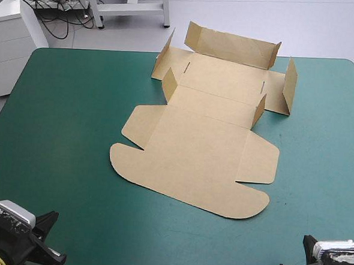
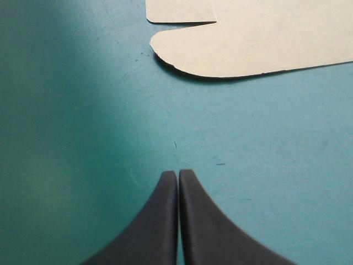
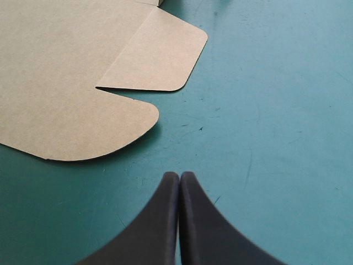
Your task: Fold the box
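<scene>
The brown box (image 1: 200, 140) lies in the middle of the teal-green table, its lid panel flat toward the near side and several small walls raised at the far end. In the left wrist view my left gripper (image 2: 178, 173) is shut, its black fingers (image 2: 160, 221) meeting in a point over bare cover; the box's rounded near-left corner (image 2: 253, 44) lies ahead of it, apart. My right gripper (image 3: 180, 174) is shut too, with the box's rounded near-right corner (image 3: 71, 94) and side flap (image 3: 160, 55) ahead and to the side, not touching.
Both arms sit at the table's near corners, the left arm (image 1: 20, 234) and the right arm (image 1: 328, 262). Bare teal-green cover (image 1: 63, 119) lies to the left, to the right and in front of the box. The table's far edge (image 1: 110, 51) runs just behind the raised walls.
</scene>
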`<state>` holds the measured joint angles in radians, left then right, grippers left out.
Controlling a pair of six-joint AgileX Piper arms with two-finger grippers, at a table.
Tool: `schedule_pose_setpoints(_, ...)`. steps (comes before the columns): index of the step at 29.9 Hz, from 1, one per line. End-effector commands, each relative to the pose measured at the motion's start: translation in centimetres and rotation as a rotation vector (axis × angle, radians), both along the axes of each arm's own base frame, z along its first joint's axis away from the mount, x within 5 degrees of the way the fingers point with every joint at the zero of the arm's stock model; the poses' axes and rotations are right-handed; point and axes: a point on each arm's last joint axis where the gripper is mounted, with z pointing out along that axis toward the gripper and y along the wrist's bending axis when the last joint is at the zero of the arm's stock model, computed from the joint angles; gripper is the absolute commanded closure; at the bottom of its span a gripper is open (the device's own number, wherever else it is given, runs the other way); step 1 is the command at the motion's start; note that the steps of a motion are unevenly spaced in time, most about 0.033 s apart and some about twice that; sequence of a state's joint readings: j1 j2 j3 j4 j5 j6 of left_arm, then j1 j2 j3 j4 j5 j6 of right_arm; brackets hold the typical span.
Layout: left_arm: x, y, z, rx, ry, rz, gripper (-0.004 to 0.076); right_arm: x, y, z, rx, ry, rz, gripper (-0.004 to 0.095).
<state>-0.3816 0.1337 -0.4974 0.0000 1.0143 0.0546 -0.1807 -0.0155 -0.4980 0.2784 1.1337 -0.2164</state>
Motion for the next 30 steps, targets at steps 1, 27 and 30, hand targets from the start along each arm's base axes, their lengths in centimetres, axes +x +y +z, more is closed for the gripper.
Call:
schedule_pose_setpoints(1,0.3,-0.1,1.3,-0.032,-0.074,-0.002,0.0734,-0.3,0.1,1.2,-0.007,-0.111,-0.002,0.0928)
schedule_pose_setpoints(27,0.3,-0.1,1.3,-0.032,-0.074,-0.002,0.0734,11.5,-2.3,16.4,0.078,0.073,-0.062,0.0926)
schedule_pose_setpoints(30,0.3,-0.1,1.3,-0.032,-0.074,-0.002,0.0734,15.2,-2.8,18.4,0.094,0.138,-0.044,0.0925)
